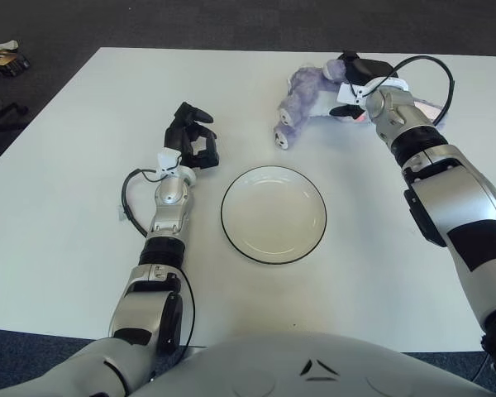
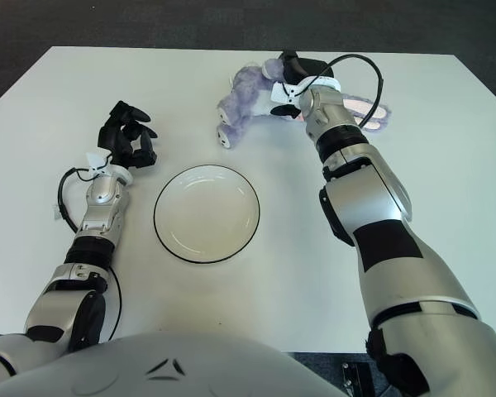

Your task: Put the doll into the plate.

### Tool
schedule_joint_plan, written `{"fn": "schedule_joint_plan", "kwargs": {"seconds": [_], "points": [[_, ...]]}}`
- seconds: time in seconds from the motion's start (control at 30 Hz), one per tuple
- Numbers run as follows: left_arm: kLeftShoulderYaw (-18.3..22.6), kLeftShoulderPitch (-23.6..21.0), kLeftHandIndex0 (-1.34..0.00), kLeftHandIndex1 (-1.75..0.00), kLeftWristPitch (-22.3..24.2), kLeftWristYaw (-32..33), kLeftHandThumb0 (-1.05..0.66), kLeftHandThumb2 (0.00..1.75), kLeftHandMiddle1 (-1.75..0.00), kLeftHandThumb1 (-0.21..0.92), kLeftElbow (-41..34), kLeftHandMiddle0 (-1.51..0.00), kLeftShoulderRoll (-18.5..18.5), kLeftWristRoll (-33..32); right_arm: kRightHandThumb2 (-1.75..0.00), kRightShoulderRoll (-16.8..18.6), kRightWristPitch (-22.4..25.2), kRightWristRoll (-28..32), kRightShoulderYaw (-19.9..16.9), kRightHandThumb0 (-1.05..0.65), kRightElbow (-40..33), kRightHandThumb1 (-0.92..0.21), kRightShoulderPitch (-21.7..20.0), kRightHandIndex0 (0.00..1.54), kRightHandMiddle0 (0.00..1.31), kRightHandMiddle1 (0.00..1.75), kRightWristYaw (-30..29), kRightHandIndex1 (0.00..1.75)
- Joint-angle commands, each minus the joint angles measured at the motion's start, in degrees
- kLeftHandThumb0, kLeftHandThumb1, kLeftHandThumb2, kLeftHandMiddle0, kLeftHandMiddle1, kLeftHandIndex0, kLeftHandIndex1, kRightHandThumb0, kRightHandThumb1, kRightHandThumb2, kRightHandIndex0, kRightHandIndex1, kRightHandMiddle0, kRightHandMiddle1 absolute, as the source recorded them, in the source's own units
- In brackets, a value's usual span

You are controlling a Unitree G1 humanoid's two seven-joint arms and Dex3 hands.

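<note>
Right hand [image 1: 354, 76] at far right of table [image 1: 66, 215], over the purple doll [image 1: 302, 106]; fingers mostly hidden behind wrist and doll, partly open at doll's upper body. Doll lies beyond and to the right of plate [image 1: 274, 214], apart from it. Left hand [image 1: 192, 139] just left of plate, fingers curled, holding nothing

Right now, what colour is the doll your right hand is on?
The doll is pale purple with white feet, clearest in the left eye view, under the right hand.
</note>
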Motion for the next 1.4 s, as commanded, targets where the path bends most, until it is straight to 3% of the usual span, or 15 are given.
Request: {"fn": "schedule_joint_plan", "kwargs": {"seconds": [0.0, 0.2, 0.43, 0.83, 1.1, 1.2, 1.27, 1.37], "points": [[-0.18, 4.43, -0.51, -1.75, 0.05, 0.03, -0.01, 1.37, -1.75, 0.28, 1.50, -0.52, -1.13, -0.16, -1.15, 1.13, 0.84, 0.77, 0.50, -0.48, 1.51, -0.16, -0.93, 0.26, 0.00, 0.48, 2.27, 1.46], [-0.28, 4.48, -0.51, -1.75, -0.28, -0.07, -0.01, 1.36, -1.75, 0.29, 1.32, -0.52, -1.17, -0.10, -1.24, 1.91, 2.01, 0.86, 0.97, -0.35, 2.55, -0.09, -1.15, 0.10, 0.00, 0.37, 3.34, 1.18], [-0.60, 4.73, -0.51, -1.75, 0.08, -0.16, -0.01, 1.37, -1.75, 0.28, 0.80, -0.52, -1.04, 0.21, -1.28, 3.36, 3.80, 0.37, 2.02, -0.29, 3.93, -0.05, -0.78, 0.01, 0.00, 0.38, 3.12, 1.06], [-0.66, 5.46, -0.51, -1.75, 0.97, -0.29, -0.01, 1.37, -1.75, 0.28, -0.68, -0.53, -1.41, -0.33, -1.33, 4.38, 4.90, 1.08, 2.33, -0.15, 6.05, 0.00, 0.36, 0.00, 0.00, 0.65, 1.84, 0.82], [-0.58, 5.98, -0.52, -1.75, 2.01, 0.06, -0.01, 1.38, -1.75, 0.28, -2.06, -0.53, -1.73, -0.37, -1.39, 4.45, 5.10, 1.66, 1.82, -0.05, 6.74, 0.02, 1.49, 0.01, 0.00, 0.69, 2.10, 0.94], [-0.48, 6.16, -0.52, -1.75, 2.55, 0.34, -0.01, 1.38, -1.75, 0.27, -2.63, -0.53, -1.93, -0.41, -1.37, 4.71, 5.59, 2.41, 1.28, -0.10, 6.79, -0.01, 1.40, 0.14, 0.00, 0.67, 2.73, 1.09], [-0.38, 6.23, -0.52, -1.75, 2.79, 0.45, -0.01, 1.38, -1.75, 0.27, -2.88, -0.53, -2.07, -0.49, -1.36, 4.91, 5.88, 3.03, 0.97, -0.10, 6.76, -0.04, 1.32, 0.28, 0.00, 0.68, 3.05, 1.31], [-0.30, 6.29, -0.52, -1.75, 3.21, 0.63, -0.01, 1.38, -1.75, 0.27, -3.15, -0.54, -2.21, -0.49, -1.36, 5.53, 6.67, 3.68, 0.61, -0.10, 6.25, -0.05, 0.78, 0.34, 0.00, 0.68, 3.55, 1.42]]}}
